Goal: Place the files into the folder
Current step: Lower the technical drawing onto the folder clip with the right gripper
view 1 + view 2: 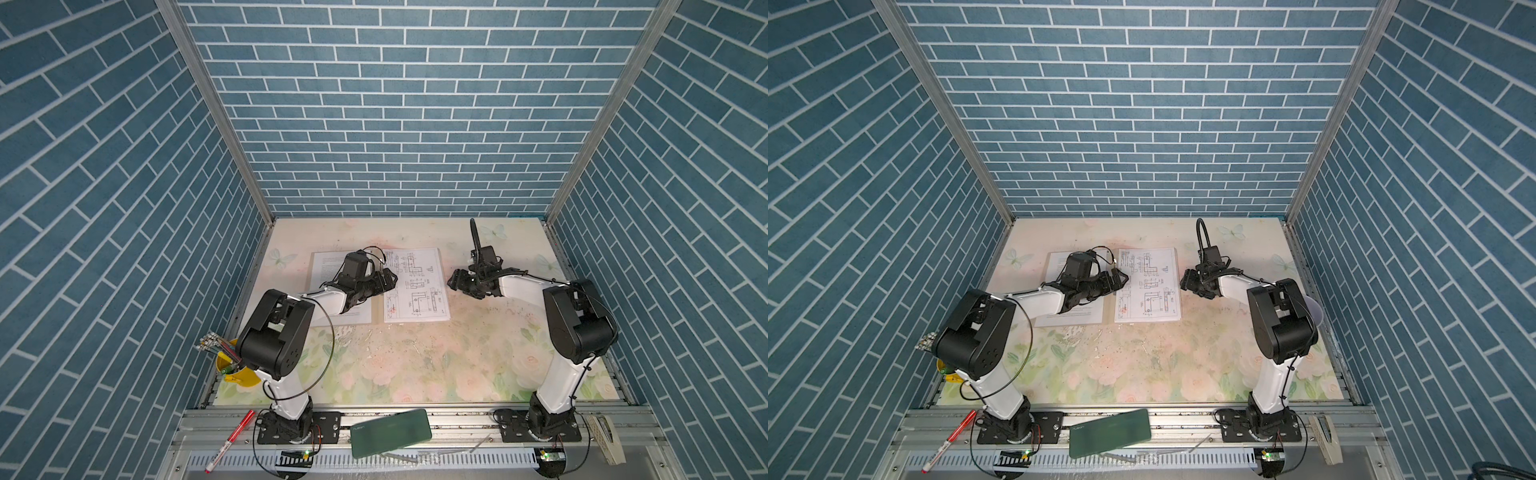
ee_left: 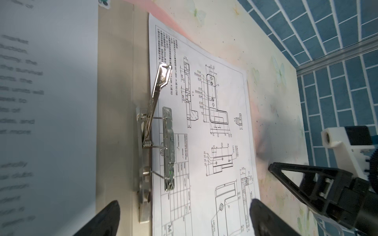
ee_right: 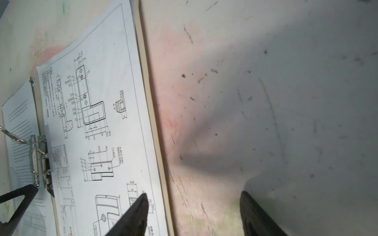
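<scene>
Far left, the text sheet (image 1: pixel 326 266) lies flat on the left half of the open folder (image 1: pixel 377 312), partly under the arm. The left gripper (image 1: pixel 388 279) hovers over the spine, jaws wide apart and empty. The metal clip (image 2: pixel 161 126) has its bar over the inner edge of the drawing sheet (image 1: pixel 417 291), which lies flat on the right half. The right gripper (image 1: pixel 456 283) hangs low with its jaws apart, gripping nothing, straddling the folder's outer edge above the table (image 1: pixel 415 365).
</scene>
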Controlling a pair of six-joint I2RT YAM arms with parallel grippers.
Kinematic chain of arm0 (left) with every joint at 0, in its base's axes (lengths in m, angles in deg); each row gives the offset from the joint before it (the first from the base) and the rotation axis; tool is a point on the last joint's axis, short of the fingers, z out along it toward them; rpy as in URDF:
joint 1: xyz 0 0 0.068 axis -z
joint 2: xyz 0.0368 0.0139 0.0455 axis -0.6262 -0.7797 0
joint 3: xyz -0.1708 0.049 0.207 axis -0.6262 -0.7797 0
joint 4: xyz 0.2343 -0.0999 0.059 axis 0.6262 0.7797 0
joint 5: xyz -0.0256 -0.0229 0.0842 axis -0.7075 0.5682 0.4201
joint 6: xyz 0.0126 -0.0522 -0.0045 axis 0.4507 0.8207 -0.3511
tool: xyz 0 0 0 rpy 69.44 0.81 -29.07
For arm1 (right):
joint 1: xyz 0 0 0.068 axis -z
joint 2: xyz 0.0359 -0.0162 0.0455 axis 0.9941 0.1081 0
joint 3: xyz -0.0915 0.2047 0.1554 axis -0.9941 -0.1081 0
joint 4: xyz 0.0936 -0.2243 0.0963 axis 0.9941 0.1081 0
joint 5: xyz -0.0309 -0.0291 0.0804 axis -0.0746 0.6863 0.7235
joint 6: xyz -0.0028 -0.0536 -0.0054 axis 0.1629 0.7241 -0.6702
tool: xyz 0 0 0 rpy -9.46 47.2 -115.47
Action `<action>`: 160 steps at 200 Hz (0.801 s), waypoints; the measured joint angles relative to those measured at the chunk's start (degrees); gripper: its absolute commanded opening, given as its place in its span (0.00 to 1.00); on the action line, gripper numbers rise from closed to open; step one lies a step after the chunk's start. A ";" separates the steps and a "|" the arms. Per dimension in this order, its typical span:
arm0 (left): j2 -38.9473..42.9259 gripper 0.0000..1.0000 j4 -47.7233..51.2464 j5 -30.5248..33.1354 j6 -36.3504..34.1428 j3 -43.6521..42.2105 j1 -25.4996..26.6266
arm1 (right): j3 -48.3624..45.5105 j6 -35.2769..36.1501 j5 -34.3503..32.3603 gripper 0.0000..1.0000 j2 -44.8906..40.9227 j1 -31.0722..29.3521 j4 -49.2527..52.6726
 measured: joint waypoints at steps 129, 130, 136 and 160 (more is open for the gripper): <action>-5.40 0.99 -5.79 -1.77 2.86 3.06 2.14 | -0.59 0.17 1.27 0.71 0.09 3.15 -1.68; -5.40 0.99 -5.86 -1.77 2.93 3.04 2.19 | -0.59 0.17 1.27 0.71 0.09 3.17 -1.70; -5.40 0.99 -6.21 -1.79 3.28 2.93 2.58 | -0.59 0.20 1.46 0.71 0.13 3.34 -1.81; -5.40 0.99 -7.04 -1.77 4.83 2.75 4.35 | -0.59 0.81 2.01 0.71 0.24 3.91 -2.05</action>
